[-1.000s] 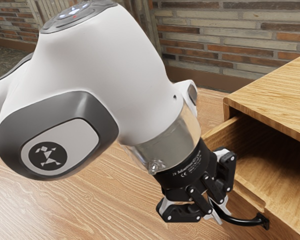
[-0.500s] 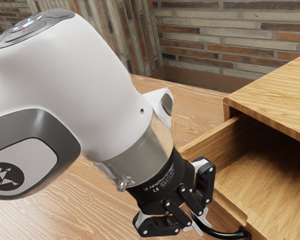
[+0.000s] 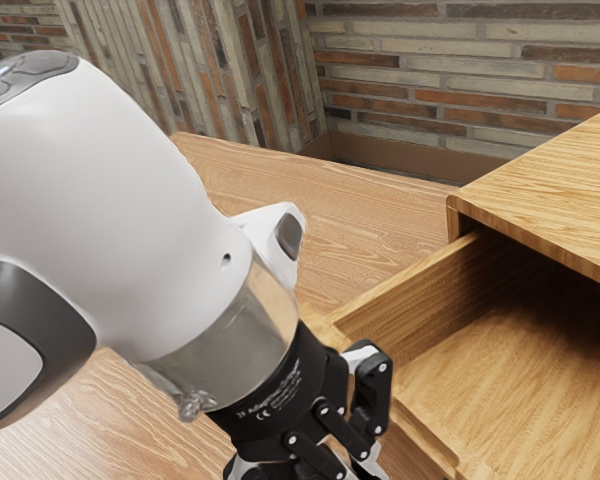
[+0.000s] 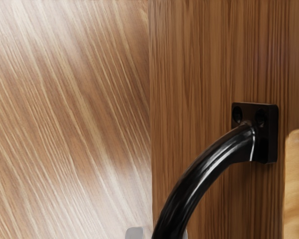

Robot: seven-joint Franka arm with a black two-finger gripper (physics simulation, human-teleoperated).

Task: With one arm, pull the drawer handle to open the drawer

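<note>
**Jaws cut off at the frame edge, grip unreadable; drawer stands well out**

Jaws first: whether they are apart or clamped cannot be told from where I stand. Their black mount (image 3: 290,400) hangs at about six o'clock in the exterior view and runs off the edge before the tips show.

The white arm (image 3: 110,220) bulks in from nine o'clock and slopes down toward that mount.

The drawer (image 3: 410,295) is pulled far out of the wooden cabinet (image 3: 550,190), which sits at three o'clock. Its side wall runs from under the cabinet's top toward seven o'clock, ending just beside the mount. The drawer's pale wooden floor lies open to view.

Both stand on a wood-grain surface (image 3: 360,210), with a brick wall (image 3: 460,70) behind at twelve o'clock.

From the wrist camera, the handle (image 4: 209,169) is a glossy black curved bar. It springs from a square black plate (image 4: 256,132) with two screw holes, fixed flat against the darker drawer front (image 4: 199,74). The bar bends away from the plate and toward the hand, passing right under the camera.
</note>
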